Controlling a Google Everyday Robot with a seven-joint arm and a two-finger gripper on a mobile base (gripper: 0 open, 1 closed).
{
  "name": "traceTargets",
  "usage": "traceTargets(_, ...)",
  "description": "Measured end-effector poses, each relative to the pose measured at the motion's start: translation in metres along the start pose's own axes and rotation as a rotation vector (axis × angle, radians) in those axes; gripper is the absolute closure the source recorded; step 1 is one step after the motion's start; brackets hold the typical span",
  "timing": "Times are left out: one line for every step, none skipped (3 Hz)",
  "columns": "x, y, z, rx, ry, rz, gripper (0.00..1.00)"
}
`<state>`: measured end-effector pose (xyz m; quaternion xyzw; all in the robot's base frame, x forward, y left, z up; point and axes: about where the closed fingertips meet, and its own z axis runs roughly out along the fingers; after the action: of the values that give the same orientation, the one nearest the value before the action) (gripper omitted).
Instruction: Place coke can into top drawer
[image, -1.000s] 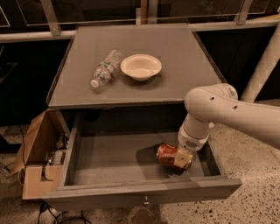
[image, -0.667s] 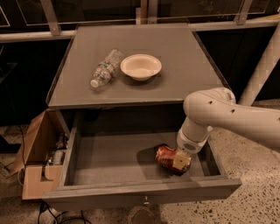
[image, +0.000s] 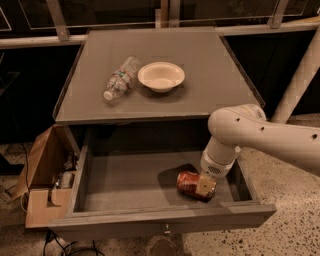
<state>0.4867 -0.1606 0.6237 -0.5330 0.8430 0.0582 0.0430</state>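
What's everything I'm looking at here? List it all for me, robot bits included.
Small dented soda can: one, red with silver ends, lying on its side at the right front of the drawer.
Wide shallow drawer: one, grey, pulled open below the cabinet top.
Flat cabinet top: one, grey, above the drawer.
Clear plastic water bottle: one, see-through, lying on the cabinet top, left of the bowl.
Shallow round bowl: one, cream, upright on the cabinet top.
Cardboard box: one, brown, on the floor left of the drawer.
Robot arm: one, white, reaching in from the right.
Gripper: one, down inside the drawer, against the can's right end.
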Motion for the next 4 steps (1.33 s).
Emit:
traceTargets(0.0, 0.0, 0.0, 0.0, 0.0, 0.0, 0.82)
traceTargets(0.0, 0.0, 0.0, 0.0, 0.0, 0.0, 0.58)
traceTargets(0.0, 0.0, 0.0001, 0.0, 0.0, 0.0, 0.35)
traceTargets(0.0, 0.0, 0.0001, 0.0, 0.0, 0.0, 0.12)
